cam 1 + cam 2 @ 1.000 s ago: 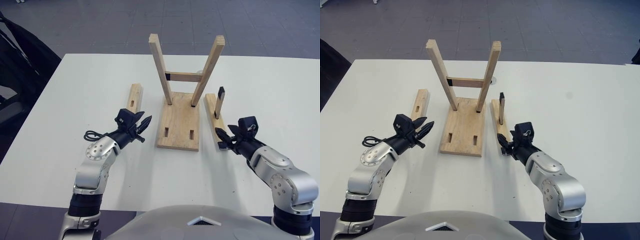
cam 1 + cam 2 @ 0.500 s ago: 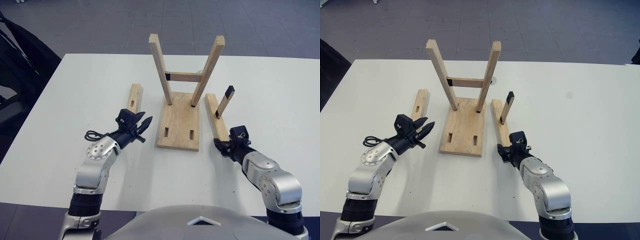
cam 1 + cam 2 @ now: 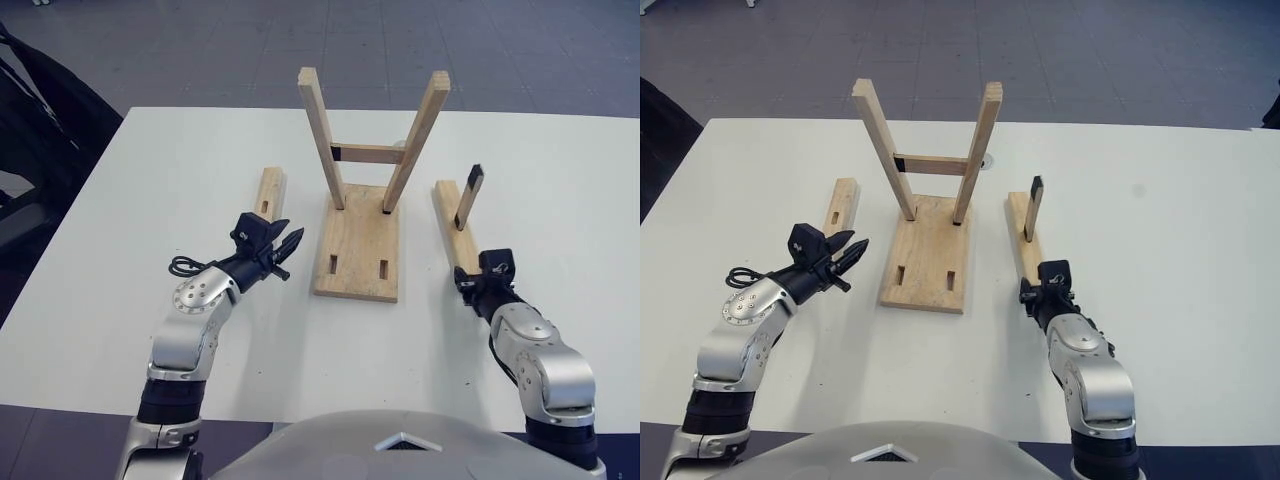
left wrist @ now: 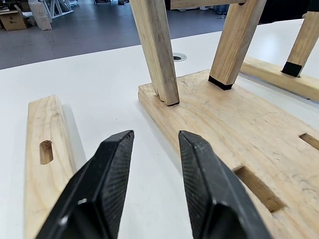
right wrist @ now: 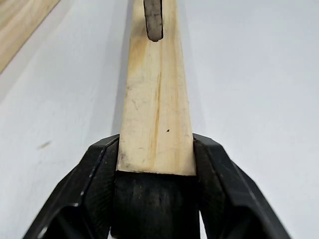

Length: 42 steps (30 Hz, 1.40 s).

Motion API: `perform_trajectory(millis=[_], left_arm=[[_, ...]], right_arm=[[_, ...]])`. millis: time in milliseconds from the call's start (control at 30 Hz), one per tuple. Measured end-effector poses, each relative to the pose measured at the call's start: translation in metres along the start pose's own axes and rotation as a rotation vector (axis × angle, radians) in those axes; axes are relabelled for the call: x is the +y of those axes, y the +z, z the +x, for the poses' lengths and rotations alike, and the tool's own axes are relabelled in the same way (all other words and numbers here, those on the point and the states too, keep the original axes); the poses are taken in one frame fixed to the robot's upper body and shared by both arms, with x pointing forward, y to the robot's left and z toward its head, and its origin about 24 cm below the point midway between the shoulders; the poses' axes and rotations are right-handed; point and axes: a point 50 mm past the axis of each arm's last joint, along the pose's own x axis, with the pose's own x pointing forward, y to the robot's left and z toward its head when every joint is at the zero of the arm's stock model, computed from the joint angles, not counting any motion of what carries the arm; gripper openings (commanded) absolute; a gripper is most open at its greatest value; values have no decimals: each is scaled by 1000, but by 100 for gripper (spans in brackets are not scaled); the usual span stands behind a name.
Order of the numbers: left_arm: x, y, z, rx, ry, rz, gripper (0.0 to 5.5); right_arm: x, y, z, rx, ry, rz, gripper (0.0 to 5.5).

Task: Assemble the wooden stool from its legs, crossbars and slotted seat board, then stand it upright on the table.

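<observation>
The slotted seat board (image 3: 357,255) lies flat mid-table, with two legs (image 3: 322,135) (image 3: 418,135) standing in its far slots and joined by a crossbar (image 3: 370,153). A loose leg (image 3: 268,195) with one slot lies to the left of the board. My left gripper (image 3: 286,246) hovers open near the table between that leg (image 4: 47,149) and the board (image 4: 239,129), holding nothing. To the right of the board lies another leg (image 3: 452,228) with a short crossbar (image 3: 467,195) sticking up from it. My right gripper (image 3: 468,284) is shut on this leg's near end (image 5: 157,109).
The white table (image 3: 180,160) has free room at the left, right and front. A round cable hole (image 4: 179,57) sits behind the board. A dark object (image 3: 40,130) stands beyond the table's left edge.
My right gripper has pulled the leg with its crossbar to the right, away from the seat board, and the crossbar now leans right. The left arm has barely moved.
</observation>
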Motion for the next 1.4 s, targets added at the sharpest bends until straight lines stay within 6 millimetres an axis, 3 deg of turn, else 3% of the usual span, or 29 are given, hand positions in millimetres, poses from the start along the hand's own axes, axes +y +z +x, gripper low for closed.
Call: perform_trajectory(millis=[100, 167, 333, 467, 533, 633, 733, 967, 1267, 1400], left_arm=[[11, 19, 5, -57, 7, -27, 167], [16, 35, 7, -80, -39, -168, 196], [8, 82, -3, -131, -367, -503, 284], [-8, 115, -15, -175, -632, -669, 342], [-8, 132, -16, -201, -664, -714, 363], [-8, 137, -13, -216, -624, -765, 363], [-12, 148, -11, -280, -653, -860, 405], [-25, 160, -20, -348, -817, -869, 501], [-27, 158, -15, -354, -824, -908, 501], [-30, 158, -15, -369, -846, -918, 437]], right_arm=[[-15, 61, 4, -300, 4, 96, 202], [-24, 90, 1, -440, 75, 190, 202], [-37, 120, -15, -627, 320, 376, 202], [-24, 150, -32, -720, 650, 398, 202], [-12, 165, -42, -757, 838, 390, 202], [4, 166, -46, -718, 1002, 384, 202], [28, 160, -51, -651, 1228, 382, 202], [43, 153, -49, -576, 1445, 480, 202], [63, 147, -50, -501, 1569, 500, 202], [69, 146, -50, -490, 1588, 504, 202]])
